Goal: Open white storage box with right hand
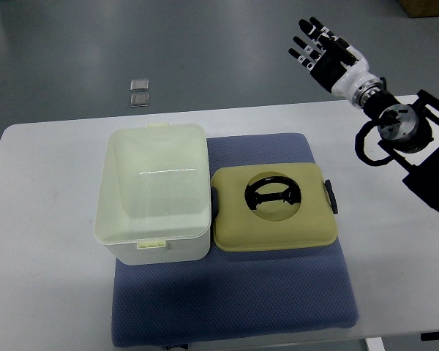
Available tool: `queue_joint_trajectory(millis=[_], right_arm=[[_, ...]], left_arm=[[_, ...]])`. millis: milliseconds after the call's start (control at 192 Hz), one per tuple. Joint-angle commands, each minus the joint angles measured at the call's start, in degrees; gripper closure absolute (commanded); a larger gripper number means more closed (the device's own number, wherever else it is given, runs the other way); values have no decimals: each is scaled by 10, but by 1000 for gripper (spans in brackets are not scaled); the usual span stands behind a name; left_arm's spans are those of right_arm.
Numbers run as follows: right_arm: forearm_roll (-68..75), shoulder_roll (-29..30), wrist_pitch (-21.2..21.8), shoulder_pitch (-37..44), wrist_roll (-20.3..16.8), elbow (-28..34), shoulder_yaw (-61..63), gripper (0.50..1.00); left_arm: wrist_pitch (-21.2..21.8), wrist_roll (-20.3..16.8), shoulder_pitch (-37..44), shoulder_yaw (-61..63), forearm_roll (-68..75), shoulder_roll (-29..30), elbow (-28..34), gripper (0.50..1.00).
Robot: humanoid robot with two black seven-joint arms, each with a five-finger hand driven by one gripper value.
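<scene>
White storage box (155, 194) left-centre on blue mat (234, 307), lid shut.

Translucent glossy plastic, rounded corners, small front latch tab (no legible writing). Touching olive lid w/ black handle (274, 206) at right. Right hand (325, 53) raised past white table (51, 241) far edge, fingers spread, empty.

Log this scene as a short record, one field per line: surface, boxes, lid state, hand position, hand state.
surface: white table with a blue mat on it
boxes: white storage box on the mat's left, olive box beside it on the right
lid state: white storage box lid down, closed
hand position: right hand raised beyond the table's far right corner, clear of both boxes
hand state: fingers spread, holding nothing
left hand: not in view
</scene>
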Motion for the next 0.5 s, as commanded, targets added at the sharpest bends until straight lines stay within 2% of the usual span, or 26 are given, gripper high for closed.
queue_joint_trajectory(millis=[0, 224, 496], right_arm=[[2, 23, -1, -7, 3, -2, 1, 546], [7, 27, 9, -16, 59, -3, 7, 546], [7, 27, 11, -46, 62, -8, 14, 544]], left_arm=[[0, 1, 1, 1, 0, 0, 0, 500], [1, 1, 0, 1, 0, 0, 1, 500], [1, 1, 0, 1, 0, 0, 0, 500]])
